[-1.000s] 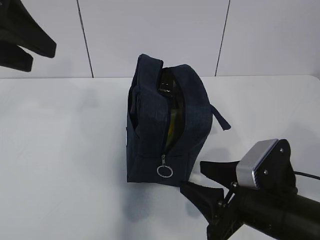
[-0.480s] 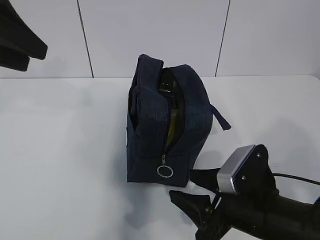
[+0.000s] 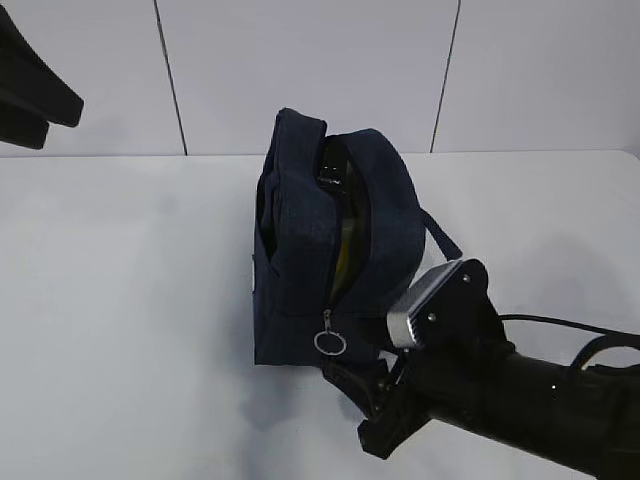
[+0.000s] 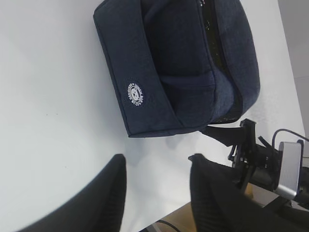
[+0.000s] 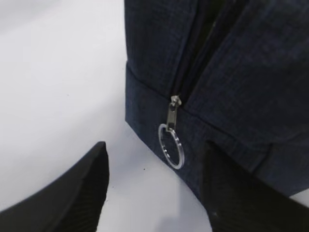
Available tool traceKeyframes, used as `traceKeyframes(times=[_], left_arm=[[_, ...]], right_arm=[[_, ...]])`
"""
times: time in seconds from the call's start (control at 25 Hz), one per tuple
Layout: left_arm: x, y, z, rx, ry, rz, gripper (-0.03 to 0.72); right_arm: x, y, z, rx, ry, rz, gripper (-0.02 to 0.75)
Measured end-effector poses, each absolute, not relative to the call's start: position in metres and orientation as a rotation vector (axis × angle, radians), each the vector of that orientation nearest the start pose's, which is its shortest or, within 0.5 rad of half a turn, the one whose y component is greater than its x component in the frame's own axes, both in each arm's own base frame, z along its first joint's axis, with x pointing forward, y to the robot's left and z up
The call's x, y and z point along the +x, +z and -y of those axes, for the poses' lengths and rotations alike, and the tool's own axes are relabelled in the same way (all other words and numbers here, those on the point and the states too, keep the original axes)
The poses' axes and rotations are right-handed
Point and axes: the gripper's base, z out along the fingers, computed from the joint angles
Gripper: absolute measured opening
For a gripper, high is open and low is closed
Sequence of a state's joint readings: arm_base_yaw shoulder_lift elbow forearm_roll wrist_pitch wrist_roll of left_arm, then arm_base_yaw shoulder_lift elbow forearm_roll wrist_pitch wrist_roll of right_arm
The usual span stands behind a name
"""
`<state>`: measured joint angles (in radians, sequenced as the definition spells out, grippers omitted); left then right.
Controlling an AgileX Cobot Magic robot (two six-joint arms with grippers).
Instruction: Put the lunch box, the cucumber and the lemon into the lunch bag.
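The dark navy lunch bag (image 3: 335,250) stands mid-table with its zipper slit partly open. Something yellow-green (image 3: 347,245) shows in the slit below a glossy dark thing (image 3: 330,165); I cannot tell which items they are, so lunch box, cucumber and lemon count as hidden. The silver ring pull (image 3: 330,343) hangs at the slit's low end. My right gripper (image 3: 355,375) is open just in front of it; in the right wrist view the ring pull (image 5: 172,145) lies between the spread fingers (image 5: 82,188), untouched. My left gripper (image 3: 63,122) hangs open and empty at the far upper left.
The white table (image 3: 130,300) stretches left of the bag. A strap handle (image 3: 440,240) sticks out on the bag's right side. In the left wrist view the bag (image 4: 178,72) lies ahead of the left gripper (image 4: 157,159), with the table's near edge (image 4: 174,220) just below.
My right gripper has moved left and in toward the bag's zipper end, still open. The left gripper has moved a little to the left and slightly down.
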<state>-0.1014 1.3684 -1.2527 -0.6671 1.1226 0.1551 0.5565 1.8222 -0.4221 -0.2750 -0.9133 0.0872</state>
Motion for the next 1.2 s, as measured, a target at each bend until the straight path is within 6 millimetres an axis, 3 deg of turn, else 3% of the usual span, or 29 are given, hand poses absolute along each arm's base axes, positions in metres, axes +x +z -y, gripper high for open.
traceKeyframes(times=[0.52, 1.2], left_arm=[[0.264, 0.356, 0.078, 0.133, -0.873, -2.578, 0.316], [0.265, 0.357, 0.078, 0.147, -0.863, -2.564, 0.316]], right_arm=[[0.240, 0.098, -0.172, -0.811, 0.489, -1.937, 0.463], [0.234, 0.098, -0.178, -0.946, 0.540, -1.875, 0.463]])
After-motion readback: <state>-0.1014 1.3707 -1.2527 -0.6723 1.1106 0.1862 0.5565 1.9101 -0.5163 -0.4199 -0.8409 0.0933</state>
